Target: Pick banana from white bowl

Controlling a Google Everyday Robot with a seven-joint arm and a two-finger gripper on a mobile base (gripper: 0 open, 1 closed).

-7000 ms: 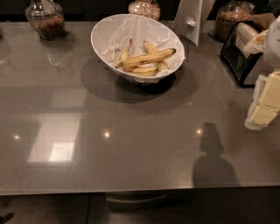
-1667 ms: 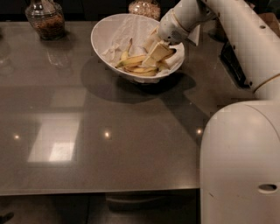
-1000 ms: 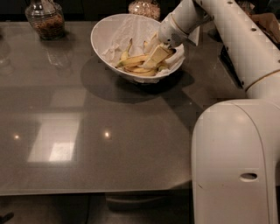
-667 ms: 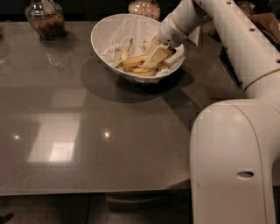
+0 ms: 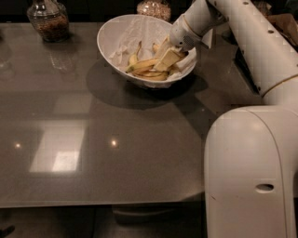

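Observation:
The large white bowl (image 5: 110, 37) stands at the back middle of the grey table, lined with crumpled white paper. Several yellow banana pieces (image 5: 141, 65) lie in its right half. My gripper (image 5: 165, 58) reaches down into the bowl from the right and sits on or among the banana pieces at the bowl's right side. The white arm (image 5: 242, 32) runs from the upper right down to it. Part of the banana pile is hidden under the gripper.
A glass jar with brown contents (image 5: 47, 19) stands at the back left, another jar (image 5: 153, 7) just behind the bowl. A dark object (image 5: 244, 65) sits at the right, behind my arm. My white arm body (image 5: 251, 176) fills the lower right. The table's front edge (image 5: 93, 203) runs near the bottom.
The arm came in from the right and lowered the gripper into the bowl onto the bananas. Over the last second it has barely moved.

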